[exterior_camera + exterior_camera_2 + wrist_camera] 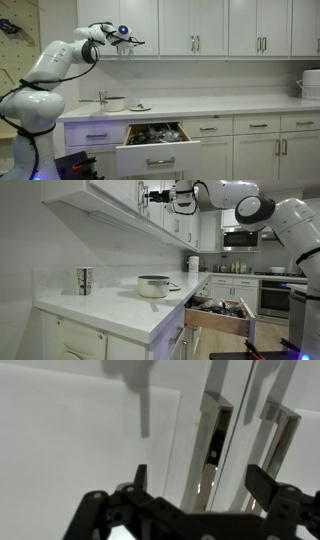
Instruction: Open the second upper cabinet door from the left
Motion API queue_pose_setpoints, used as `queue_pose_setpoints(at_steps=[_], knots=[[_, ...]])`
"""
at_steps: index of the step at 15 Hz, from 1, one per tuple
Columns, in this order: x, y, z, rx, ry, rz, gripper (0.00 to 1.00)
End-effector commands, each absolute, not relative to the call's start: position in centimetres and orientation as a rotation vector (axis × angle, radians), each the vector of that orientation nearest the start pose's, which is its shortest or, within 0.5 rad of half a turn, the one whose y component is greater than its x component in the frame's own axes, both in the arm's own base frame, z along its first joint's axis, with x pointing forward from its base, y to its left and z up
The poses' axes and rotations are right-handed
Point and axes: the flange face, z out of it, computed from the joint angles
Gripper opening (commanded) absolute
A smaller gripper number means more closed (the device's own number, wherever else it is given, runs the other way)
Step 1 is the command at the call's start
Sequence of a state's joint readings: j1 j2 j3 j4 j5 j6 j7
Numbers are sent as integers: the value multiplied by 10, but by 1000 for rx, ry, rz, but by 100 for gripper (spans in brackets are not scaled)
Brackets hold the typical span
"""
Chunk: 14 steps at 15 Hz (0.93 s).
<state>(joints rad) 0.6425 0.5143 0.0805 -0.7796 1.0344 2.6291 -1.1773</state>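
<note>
White recessed-panel fronts make up the upper row. In an exterior view the second upper cabinet door [140,25] lies flush with its neighbours and shut, directly to the right of the leftmost door. The claw [128,42] is raised to that door's lower left corner on the pale arm [55,65]. The handle itself is too small to make out here.

Seen along the desk [100,308] in an exterior view, the claw [155,197] stands close before the upper fronts, and contact cannot be judged. No door leaf swings out from the row. A pot [153,285] rests on the desk, and below it a drawer [222,310] stands pulled out (no part of this task).

In the wrist view the fingers [262,488] are spread apart with nothing between them. Two silver bar handles [215,435] stand just ahead, one on each side of a door seam. Neither is gripped, and this view alone does not show which one belongs to the target door.

As a reading of progress, the approach appears nearly complete. Closing on the correct handle, pulling, and swinging the door outward all remain to be done.
</note>
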Motion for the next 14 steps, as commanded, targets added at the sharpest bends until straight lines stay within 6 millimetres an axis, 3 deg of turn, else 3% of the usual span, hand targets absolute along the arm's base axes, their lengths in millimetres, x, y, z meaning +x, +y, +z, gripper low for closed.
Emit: queue_pose_setpoints(at_steps=[1, 14], knots=[[554, 434, 804, -1453, -1121, -1699, 100], [554, 448, 793, -1492, -1101, -1825, 100]])
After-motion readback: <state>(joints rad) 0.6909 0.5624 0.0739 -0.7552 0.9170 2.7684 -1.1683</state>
